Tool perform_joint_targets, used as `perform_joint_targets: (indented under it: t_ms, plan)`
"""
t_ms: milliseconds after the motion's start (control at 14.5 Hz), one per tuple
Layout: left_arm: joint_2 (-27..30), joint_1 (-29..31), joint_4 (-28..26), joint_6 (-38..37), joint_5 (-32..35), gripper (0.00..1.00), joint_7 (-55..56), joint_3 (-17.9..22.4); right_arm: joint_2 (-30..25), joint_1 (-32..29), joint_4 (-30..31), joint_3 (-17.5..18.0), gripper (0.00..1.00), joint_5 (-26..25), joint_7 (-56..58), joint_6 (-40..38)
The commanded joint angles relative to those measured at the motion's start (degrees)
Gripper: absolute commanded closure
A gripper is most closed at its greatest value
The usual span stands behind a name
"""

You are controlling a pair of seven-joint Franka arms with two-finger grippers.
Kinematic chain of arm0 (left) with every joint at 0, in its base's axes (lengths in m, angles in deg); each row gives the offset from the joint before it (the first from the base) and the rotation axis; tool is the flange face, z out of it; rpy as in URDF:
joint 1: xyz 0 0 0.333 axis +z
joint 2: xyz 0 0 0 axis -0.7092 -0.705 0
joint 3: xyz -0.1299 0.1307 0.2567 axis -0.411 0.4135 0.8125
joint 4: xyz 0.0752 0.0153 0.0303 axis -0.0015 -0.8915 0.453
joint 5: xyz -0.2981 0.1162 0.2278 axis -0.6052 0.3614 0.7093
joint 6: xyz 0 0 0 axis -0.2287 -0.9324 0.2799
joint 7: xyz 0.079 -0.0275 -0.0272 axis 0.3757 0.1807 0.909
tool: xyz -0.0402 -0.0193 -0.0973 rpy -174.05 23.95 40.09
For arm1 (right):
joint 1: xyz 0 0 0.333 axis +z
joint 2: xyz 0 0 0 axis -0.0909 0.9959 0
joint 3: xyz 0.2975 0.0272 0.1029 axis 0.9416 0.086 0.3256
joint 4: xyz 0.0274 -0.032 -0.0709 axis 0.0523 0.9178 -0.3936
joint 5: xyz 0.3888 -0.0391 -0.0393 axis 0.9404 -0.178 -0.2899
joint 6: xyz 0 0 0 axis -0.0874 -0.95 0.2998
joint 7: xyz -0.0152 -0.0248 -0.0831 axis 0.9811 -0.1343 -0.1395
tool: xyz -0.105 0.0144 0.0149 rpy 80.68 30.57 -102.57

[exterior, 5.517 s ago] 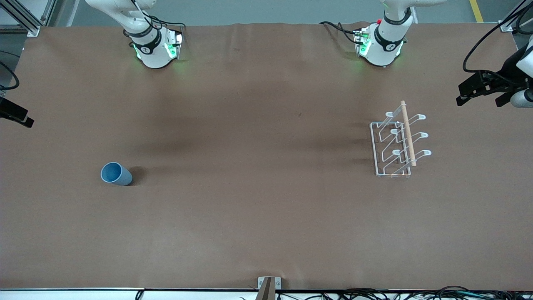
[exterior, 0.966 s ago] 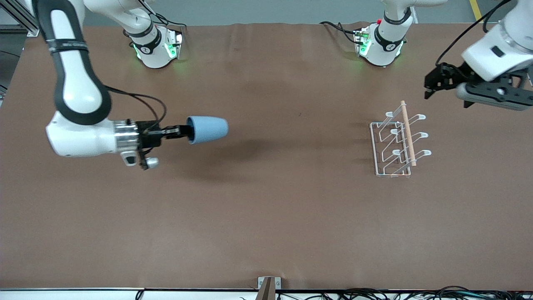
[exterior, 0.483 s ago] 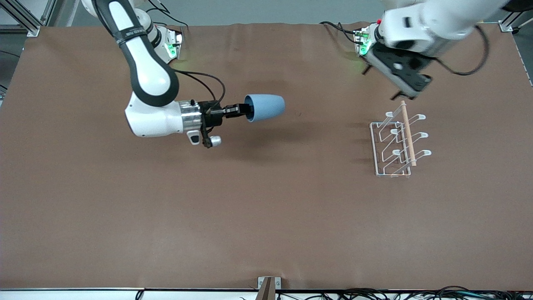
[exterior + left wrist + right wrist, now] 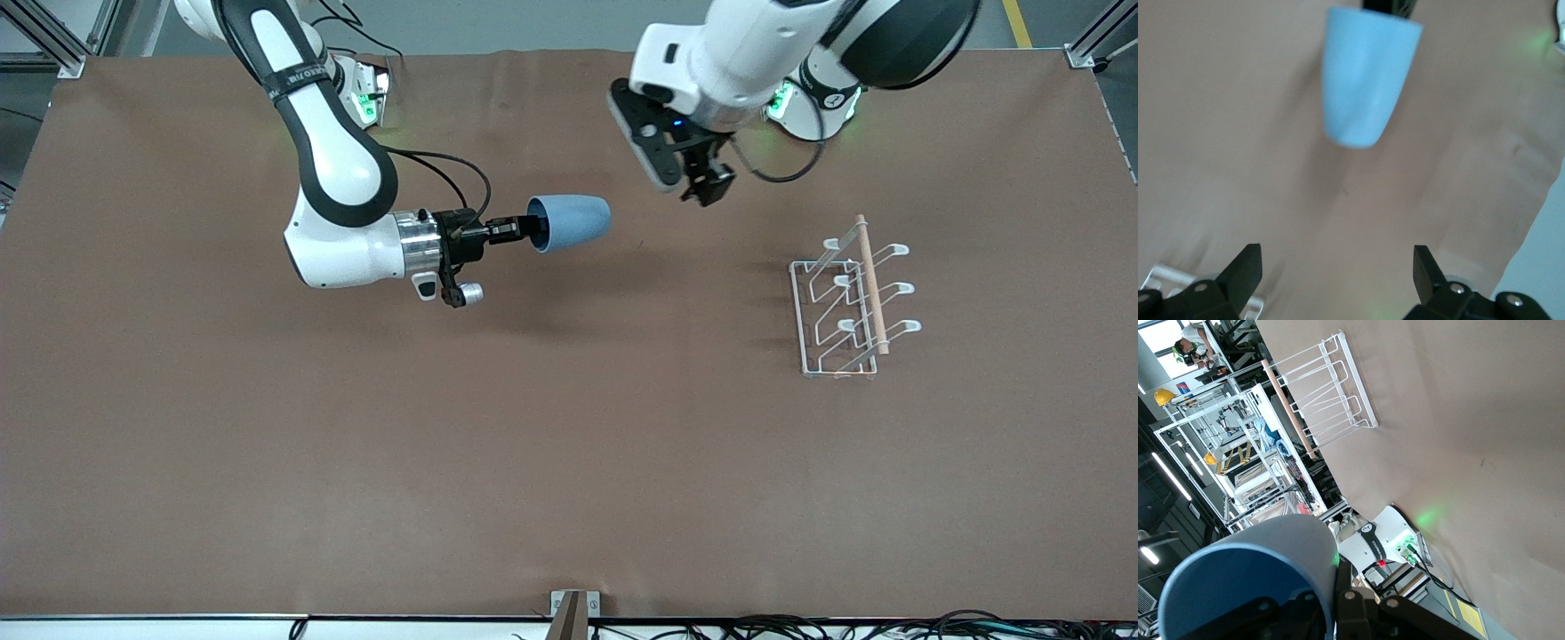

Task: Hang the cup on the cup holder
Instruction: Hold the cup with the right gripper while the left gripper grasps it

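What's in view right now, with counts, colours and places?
cup: 1, light blue, held sideways in the air over the table, mouth toward the right gripper
cup holder: 1, white wire with a light wooden rod, on the table toward the left arm's end
table: 1, brown surface
right gripper: 1, black, shut on the cup at its rim
left gripper: 1, black, open, over the table between cup and cup holder

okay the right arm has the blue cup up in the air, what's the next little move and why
Probably bring the open left claw in around the closed end of the cup. The right claw holds the cup by its rim, lying sideways above the table, with the left claw facing it across a gap. The cup holder sits at the left arm's end, so a handover seems likely.
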Motion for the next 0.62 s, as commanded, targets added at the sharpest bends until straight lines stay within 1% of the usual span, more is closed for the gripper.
perform_joint_targets:
  t_ms: [0,138,345,552]
  plan:
    - [-5.5,-0.6,1.7,4.8,-0.3,0.0,-1.6,-1.8,-2.2,0.2,2.0,-0.2,1.0,1.8,-0.3,0.1]
    - [-6.9,-2.0,1.6,7.4,0.4,0.0,-1.6,-1.9,-2.2,0.3,2.0,-0.2,1.0,1.8,-0.2,0.1]
    - [-9.3,-3.3,1.6,9.6,4.8,0.0,-1.6,-2.0,-2.2,0.3,2.0,-0.2,1.0,1.8,-0.2,0.1]
    - [-10.7,-4.9,1.5,12.0,5.0,0.0,-1.6,-2.0,-2.2,0.4,2.0,-0.2,1.0,1.8,-0.2,0.3]
